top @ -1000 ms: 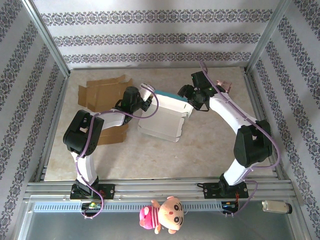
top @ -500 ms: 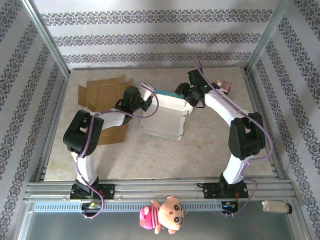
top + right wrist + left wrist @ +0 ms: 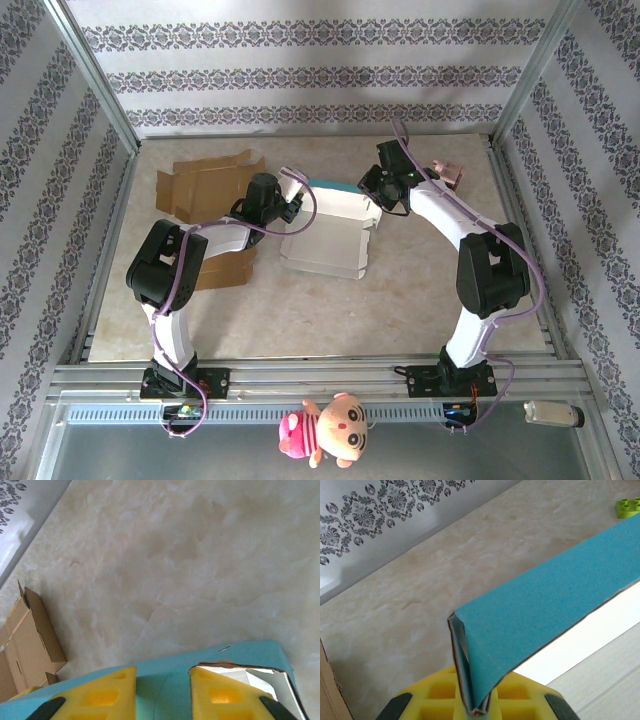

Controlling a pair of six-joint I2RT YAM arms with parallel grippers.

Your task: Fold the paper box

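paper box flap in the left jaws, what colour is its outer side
Teal blue. The paper box flap shows best in the left wrist view.

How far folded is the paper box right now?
Partly: the paper box lies mostly spread, its teal flap raised and pinched in the left claw.

The box (image 3: 325, 248) is of thin card, white inside and teal outside. It lies half folded near the middle of the table (image 3: 420, 300), a little toward the far side. Its white bottom panel is flat and faces up. The far wall (image 3: 340, 187) is raised, with the teal side toward the back. At the left end, the wall's flap (image 3: 545, 605) is bent double into a sharp fold. At the right end, the rim (image 3: 235, 666) looks a little torn, and the white inside shows there.
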